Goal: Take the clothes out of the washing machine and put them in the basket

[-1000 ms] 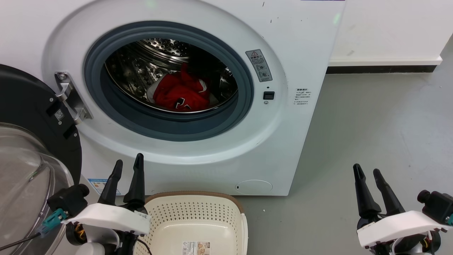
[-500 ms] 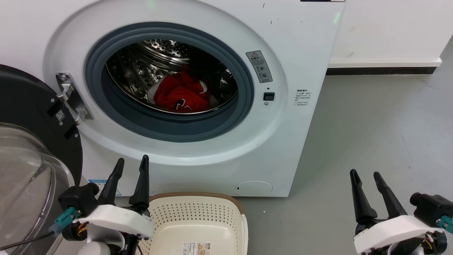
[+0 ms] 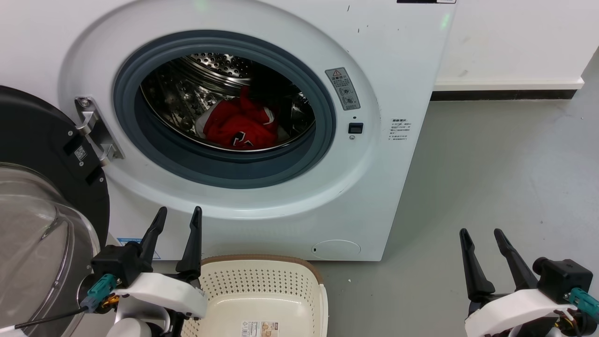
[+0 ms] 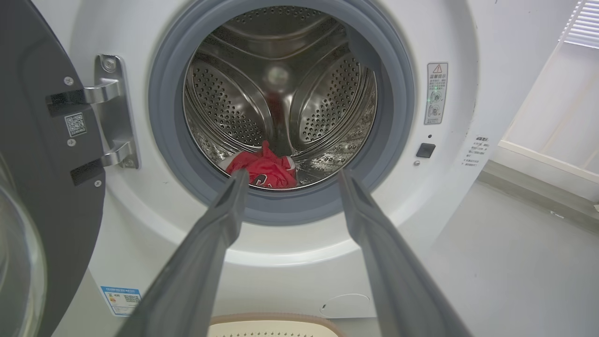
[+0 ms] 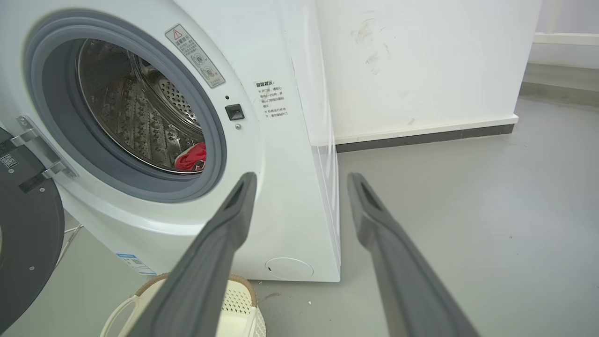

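The white washing machine (image 3: 383, 61) stands with its round door (image 3: 42, 154) swung open to the left. Red clothes (image 3: 238, 124) with white trim lie at the bottom of the steel drum (image 3: 187, 93); the clothes (image 4: 264, 169) and drum (image 4: 323, 103) also show in the left wrist view, and the clothes (image 5: 192, 158) peek past the grey ring in the right wrist view. The cream basket (image 3: 299, 290) sits on the floor before the washer, nothing in it. My left gripper (image 3: 177, 217) is open beside the basket, below the opening. My right gripper (image 3: 481, 232) is open over the floor at the lower right.
Grey floor (image 3: 505, 164) stretches to the right of the washer up to a white wall with a dark skirting (image 3: 505, 91). The open door's glass bowl (image 3: 32, 243) bulges close to my left arm. The basket rim (image 5: 243, 285) shows in the right wrist view.
My left gripper has shifted a little right and down in the head view and its fingers have stayed open. My right gripper has drifted slightly left. The clothes have not moved.
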Controlling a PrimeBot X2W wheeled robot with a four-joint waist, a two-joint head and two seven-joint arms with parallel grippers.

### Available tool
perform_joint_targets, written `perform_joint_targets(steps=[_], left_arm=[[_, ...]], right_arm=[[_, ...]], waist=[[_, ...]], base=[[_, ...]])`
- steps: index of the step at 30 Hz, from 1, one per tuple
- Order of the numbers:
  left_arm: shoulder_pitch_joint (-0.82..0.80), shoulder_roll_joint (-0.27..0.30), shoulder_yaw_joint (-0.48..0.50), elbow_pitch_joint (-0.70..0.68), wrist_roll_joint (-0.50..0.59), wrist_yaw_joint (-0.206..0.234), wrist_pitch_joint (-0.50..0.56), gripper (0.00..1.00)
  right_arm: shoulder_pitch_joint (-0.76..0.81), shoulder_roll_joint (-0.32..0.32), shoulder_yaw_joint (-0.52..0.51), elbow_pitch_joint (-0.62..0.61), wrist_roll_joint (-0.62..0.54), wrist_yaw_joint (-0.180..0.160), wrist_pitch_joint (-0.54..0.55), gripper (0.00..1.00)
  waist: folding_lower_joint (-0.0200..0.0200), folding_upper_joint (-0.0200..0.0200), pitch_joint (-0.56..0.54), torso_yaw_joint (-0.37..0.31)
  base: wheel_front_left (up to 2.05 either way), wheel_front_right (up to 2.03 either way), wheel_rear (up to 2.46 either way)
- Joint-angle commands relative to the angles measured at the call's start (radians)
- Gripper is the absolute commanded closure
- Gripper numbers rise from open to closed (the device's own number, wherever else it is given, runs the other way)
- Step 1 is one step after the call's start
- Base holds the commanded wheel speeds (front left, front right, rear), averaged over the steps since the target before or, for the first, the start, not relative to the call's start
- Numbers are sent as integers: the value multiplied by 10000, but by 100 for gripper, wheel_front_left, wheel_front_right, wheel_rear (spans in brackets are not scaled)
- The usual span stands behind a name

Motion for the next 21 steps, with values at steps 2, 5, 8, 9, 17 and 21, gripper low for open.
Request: perform_joint_targets(steps=[2,5,8,9,17,21], left_arm=[[-149,67,-24,-23,300,49,-117,0],[-131,72,-12,42,518,66,-188,0],[-136,61,8,123,725,72,-246,0],[-142,61,2,154,801,69,-271,0],[-169,-7,71,401,1289,102,-425,0],[-157,-51,132,565,1506,127,-502,0]], right_arm=[[80,-18,8,-136,-329,-3,-57,0],[124,-16,-12,-161,-556,-3,-51,0],[161,-16,1,-204,-818,-3,-81,0],[174,-16,4,-212,-890,-3,-88,0],[277,-15,30,-268,-1372,-3,-117,0],[364,-14,5,-292,-1611,-3,-131,0]], waist=[[0,-1,-1,-1],[0,-1,-7,4],[0,-1,-16,14],[0,-1,-19,20],[0,-1,-69,39],[0,-1,-90,55]], base=[[0,0,0],[0,0,0],[0,0,0],[0,0,0],[0,0,0],[0,0,0]])
